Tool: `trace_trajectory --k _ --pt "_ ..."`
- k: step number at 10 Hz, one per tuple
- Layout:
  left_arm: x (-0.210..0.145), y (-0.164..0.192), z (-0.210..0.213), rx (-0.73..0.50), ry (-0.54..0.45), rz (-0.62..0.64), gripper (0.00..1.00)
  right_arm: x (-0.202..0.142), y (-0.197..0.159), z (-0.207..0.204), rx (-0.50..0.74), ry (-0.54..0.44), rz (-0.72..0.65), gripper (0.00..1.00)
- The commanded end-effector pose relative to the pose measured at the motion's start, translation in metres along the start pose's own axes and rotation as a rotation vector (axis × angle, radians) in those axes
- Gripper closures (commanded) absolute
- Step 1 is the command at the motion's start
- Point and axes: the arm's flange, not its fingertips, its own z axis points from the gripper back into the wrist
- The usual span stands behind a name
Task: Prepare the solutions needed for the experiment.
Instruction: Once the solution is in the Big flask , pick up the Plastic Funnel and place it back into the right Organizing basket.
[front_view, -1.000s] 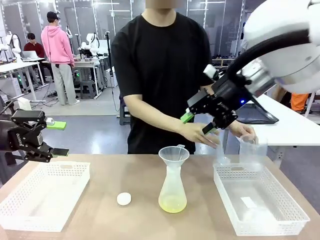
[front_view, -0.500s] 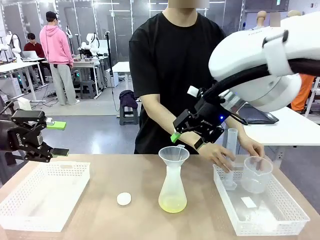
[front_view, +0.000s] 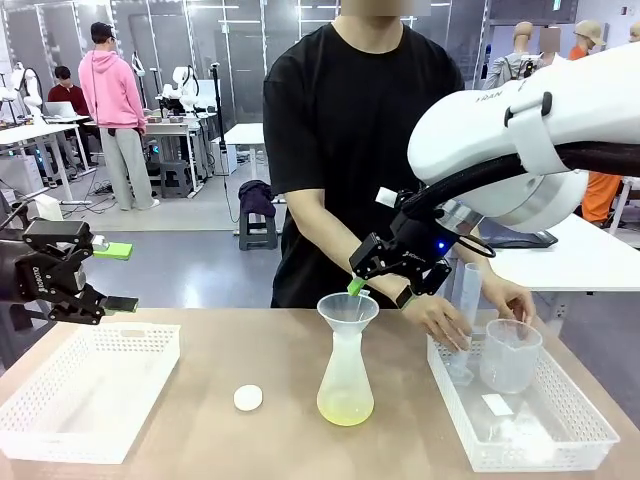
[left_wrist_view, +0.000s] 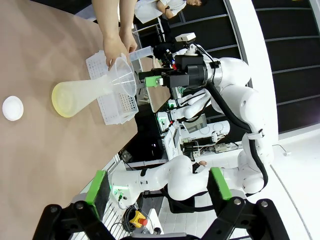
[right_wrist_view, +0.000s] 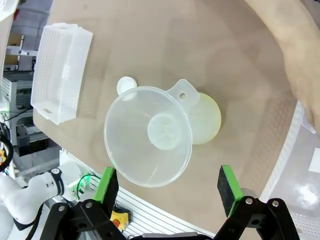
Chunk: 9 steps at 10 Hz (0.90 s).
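Directly beneath the right fingers, the solutions pool in the flask.

Pale yellow-green solutions — frosted flask, white cap (white lattice trays).

Base of right arm off-frame

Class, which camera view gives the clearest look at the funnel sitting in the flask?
The right wrist view: it looks down into the funnel, showing its full rim and tab. The front view shows it side-on in the flask; the left wrist view shows it small and sideways.
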Motion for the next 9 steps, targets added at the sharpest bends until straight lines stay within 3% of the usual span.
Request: trace_trajectory --k 1,9 --pt "0.002 -0.002 -0.002 -0.028 -0.01 0.003 0.0 -0.001 0.002 0.002 0.021 -0.004 0.004 0.0" --pt "0.002 -0.002 -0.002 -0.028 -0.01 0.003 0.0 0.029 -0.009 -0.025 -0.037 0.0 0.068 0.0"
